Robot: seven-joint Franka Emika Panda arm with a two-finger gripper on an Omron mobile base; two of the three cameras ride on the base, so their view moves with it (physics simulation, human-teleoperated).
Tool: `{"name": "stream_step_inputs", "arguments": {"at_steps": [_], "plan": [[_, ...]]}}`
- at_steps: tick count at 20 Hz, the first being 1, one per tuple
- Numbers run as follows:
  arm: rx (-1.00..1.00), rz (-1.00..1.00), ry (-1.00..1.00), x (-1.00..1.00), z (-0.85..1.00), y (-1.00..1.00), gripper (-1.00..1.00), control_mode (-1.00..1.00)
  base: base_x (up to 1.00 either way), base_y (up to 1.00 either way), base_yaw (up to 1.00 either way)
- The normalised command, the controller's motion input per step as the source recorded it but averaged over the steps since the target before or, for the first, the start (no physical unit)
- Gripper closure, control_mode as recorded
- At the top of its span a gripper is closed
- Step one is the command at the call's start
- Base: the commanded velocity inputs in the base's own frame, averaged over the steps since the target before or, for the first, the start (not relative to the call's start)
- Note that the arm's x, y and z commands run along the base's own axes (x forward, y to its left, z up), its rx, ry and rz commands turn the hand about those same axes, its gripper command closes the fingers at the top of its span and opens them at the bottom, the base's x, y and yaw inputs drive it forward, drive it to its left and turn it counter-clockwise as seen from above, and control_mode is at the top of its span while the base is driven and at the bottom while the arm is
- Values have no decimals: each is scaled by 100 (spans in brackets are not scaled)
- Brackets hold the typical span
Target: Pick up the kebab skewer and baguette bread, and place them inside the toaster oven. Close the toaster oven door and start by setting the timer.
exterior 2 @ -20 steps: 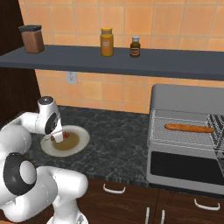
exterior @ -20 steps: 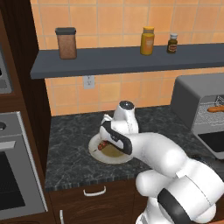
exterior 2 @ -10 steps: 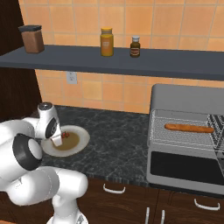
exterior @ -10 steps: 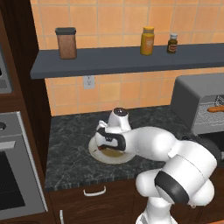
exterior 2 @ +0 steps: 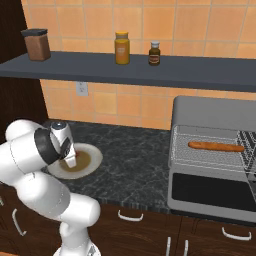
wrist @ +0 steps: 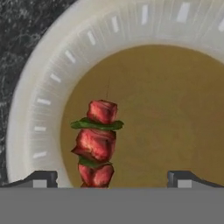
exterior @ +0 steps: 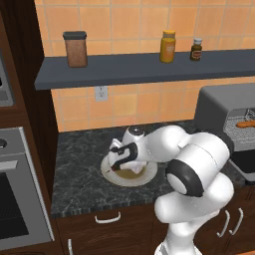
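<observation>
Gripper low over plate, fingers wide apart, empty, straddling to grab kebab skewer lying lower left of hand view. Baguette bread already on toaster oven rack, right side.

No writing, brand, number or sign can be read anywhere; the shelf jars' labels are too small to read.
</observation>
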Motion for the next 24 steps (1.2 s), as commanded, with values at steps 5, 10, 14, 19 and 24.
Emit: {"name": "stream_step_inputs", "arguments": {"at_steps": [5,10,14,19,24], "plan": [[0,0,1,26,-20,5,-100,-100,0,0,0],[0,0,2,25,-21,18,-100,-100,0,0,0],[0,0,0,12,-48,8,100,-100,0,0,0],[0,0,1,-2,-19,2,100,-100,0,0,0],[0,0,-5,-26,34,-31,100,-100,0,0,0]]}}
